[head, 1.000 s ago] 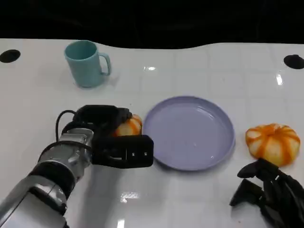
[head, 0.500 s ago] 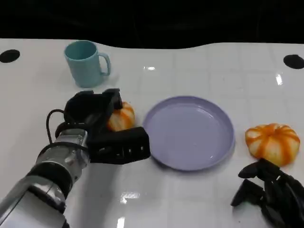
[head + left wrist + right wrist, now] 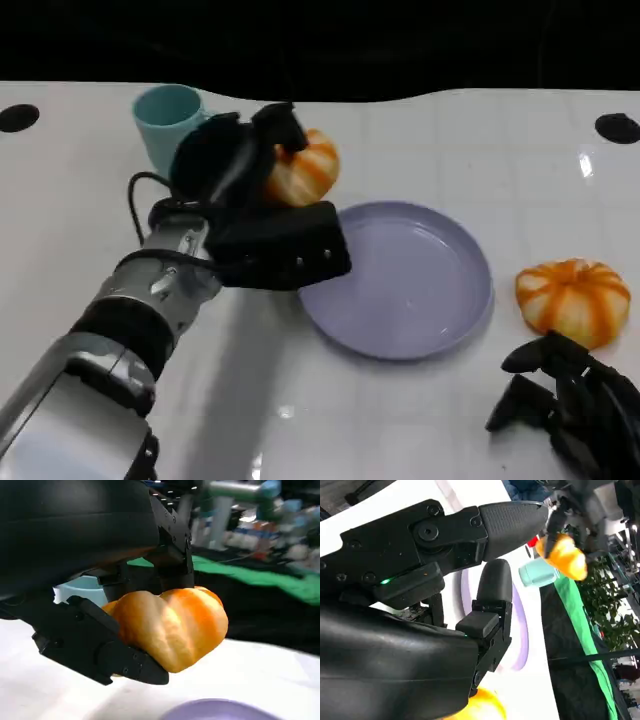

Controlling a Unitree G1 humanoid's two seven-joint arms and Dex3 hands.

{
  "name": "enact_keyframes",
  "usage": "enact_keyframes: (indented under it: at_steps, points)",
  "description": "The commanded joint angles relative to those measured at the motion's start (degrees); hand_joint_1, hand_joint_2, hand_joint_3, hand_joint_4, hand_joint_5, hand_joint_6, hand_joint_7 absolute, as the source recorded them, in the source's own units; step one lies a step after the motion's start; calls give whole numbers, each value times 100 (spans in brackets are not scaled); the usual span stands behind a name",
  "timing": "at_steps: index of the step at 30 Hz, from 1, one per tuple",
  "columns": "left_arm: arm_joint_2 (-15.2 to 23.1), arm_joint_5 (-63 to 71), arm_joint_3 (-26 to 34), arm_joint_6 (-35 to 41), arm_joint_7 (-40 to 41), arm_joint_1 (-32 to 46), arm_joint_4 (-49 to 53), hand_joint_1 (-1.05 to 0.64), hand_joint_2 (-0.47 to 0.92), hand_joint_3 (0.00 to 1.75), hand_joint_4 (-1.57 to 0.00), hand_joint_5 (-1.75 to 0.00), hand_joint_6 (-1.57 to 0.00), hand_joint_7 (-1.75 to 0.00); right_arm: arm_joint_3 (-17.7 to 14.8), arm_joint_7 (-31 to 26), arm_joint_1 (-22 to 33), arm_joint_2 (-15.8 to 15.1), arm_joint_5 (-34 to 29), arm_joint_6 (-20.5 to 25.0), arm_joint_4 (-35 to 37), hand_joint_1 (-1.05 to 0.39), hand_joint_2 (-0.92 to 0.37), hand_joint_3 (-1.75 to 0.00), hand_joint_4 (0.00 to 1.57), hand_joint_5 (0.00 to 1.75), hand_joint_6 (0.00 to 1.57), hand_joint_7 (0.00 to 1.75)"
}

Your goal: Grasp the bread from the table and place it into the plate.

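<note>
Right hand (image 3: 485, 555) beside purple plate (image 3: 520, 630)

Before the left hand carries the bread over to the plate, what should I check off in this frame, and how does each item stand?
1. Bread held by the left hand: ok, fingers wrap it in the left wrist view.
2. Bread lifted off the table: ok.
3. Plate bare and ready: ok.
4. Bread over the plate: not ok, it sits beyond the plate's rim, near the cup.
5. Right hand out of the path: ok, it is low by the second bread.
6. Grip firmness: cannot tell.
</note>
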Motion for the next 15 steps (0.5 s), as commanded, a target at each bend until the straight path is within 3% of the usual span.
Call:
enact_keyframes:
  at_steps: [1, 5, 9, 15]
  points:
    - [-101, 51, -127, -671, -21, -241, -132, -8, 47, 116, -89, -175, -73, -173, -30, 50, 21, -116, 27, 26, 23, -54, -92, -27, 61, 153, 56, 121]
    - [-226, 54, -254, -1248, -284, -355, 39, -10, 43, 132, -93, -175, -77, -175, -40, 74, 16, -112, 46, 35, 43, -54, -92, -26, 61, 153, 57, 121]
    - [-283, 81, -317, -1481, -467, -440, 164, -15, 49, 128, -92, -175, -77, -175, -43, 40, 27, -102, 39, 52, 26, -53, -92, -26, 61, 153, 58, 121]
    - [-623, 163, -524, -1260, -1213, -681, 420, -17, 57, 110, -89, -175, -71, -175, -50, 84, 32, -98, 61, 31, 30, -53, -92, -27, 62, 152, 58, 120]
